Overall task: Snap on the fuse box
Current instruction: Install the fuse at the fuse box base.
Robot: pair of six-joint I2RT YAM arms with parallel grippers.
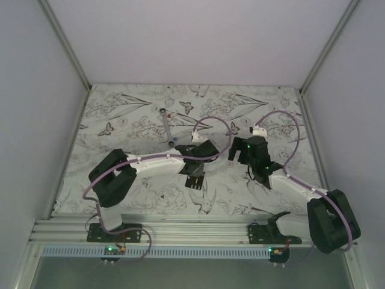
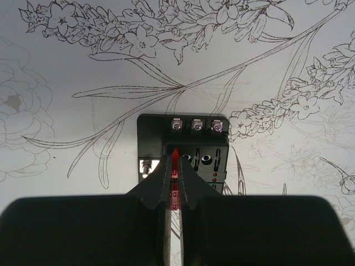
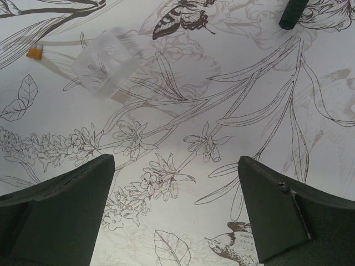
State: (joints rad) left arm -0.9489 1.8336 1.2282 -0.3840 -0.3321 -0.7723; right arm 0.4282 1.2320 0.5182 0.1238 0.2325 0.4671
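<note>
The fuse box [image 2: 191,138] is a small black block lying flat on the flowered table cover, with three silver screws along its near edge and slots on its face. In the top view it [image 1: 194,182] lies just below my left gripper [image 1: 196,171]. In the left wrist view my left gripper [image 2: 175,162] stands over the box's left slots, jaws nearly together on a thin red fuse [image 2: 175,183] whose tip points at the box. My right gripper [image 1: 243,150] is open and empty above bare table [image 3: 177,166], to the right of the box.
A long silver wrench [image 1: 166,126] lies beyond the left arm. In the right wrist view a clear plastic cover [image 3: 105,64] and a small orange fuse [image 3: 35,52] lie far left, with a black cylindrical end [image 3: 293,14] at the top right.
</note>
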